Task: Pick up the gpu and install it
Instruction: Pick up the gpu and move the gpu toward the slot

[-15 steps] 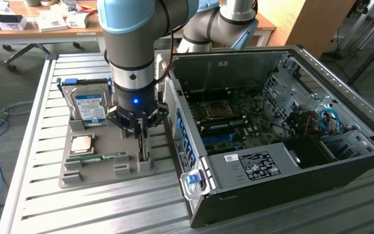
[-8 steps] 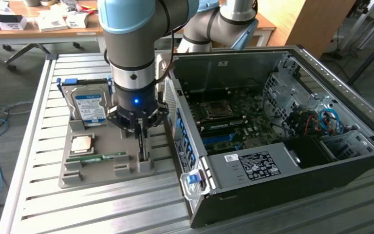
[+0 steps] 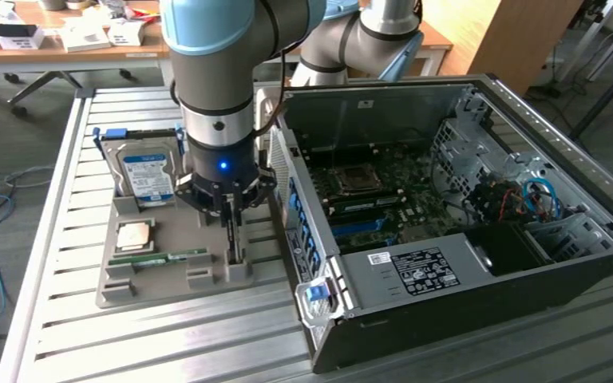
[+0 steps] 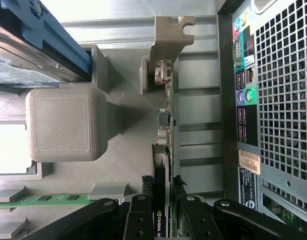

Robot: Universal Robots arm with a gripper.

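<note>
Dark along its thin edge, the gpu [image 4: 162, 175] stands upright in a slot of the grey plastic holder [image 3: 168, 291], directly under the pincer [image 3: 232, 214]. Its silvery metal bracket [image 4: 169, 37] is at the end of the card far from the pincer. The two fingers [image 4: 143, 215] come down on both faces of the card and appear to press on it, so I judge that the pincer is clamped on the gpu.

As for the task, the grasp looks made, but the card is not lifted: it still sits in its slot. The carrying and the installing on the motherboard [image 3: 381, 199] are not done.

On the side of the pincer away from the computer case [image 3: 466, 319], the holder also keeps a hard drive [image 3: 144, 175], a square processor chip [image 3: 136, 235] and a green memory stick [image 3: 157, 258]. The case lies open just beside the pincer on the other side.

On the black part of the card, between the fingers, there is small white writing which seems to begin with "NVIDIA"; the rest I cannot read. The hard drive has a blue and white label, and the case has a white label [image 3: 421, 270] and an orange sticker [image 4: 249, 162], all too small to read.
</note>
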